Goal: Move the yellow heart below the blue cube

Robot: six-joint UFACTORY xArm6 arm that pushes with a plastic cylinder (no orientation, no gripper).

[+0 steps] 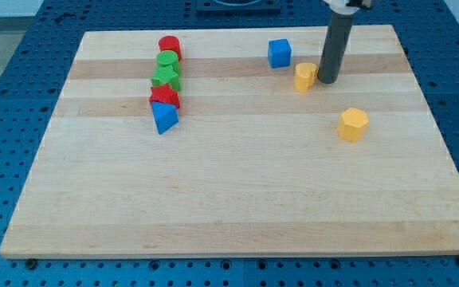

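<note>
Nearest the bottom edge, yellow hexagon [354,124] untouched; toward the top-right corner, tip [326,81] (bare rod, no jaws to report) touching heart's [305,77] right side, heart down-right of cube [279,53], leftward nudge probably left.

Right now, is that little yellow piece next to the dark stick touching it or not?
Touching, it seems: my tip sits against the right side of the yellow heart, with no gap visible between them.

my tip [326,81] touches yellow heart [305,76] on its right | blue cube [279,53] just up-left of heart | yellow hexagon [353,124] apart, lower right | wooden board [229,199]
</note>
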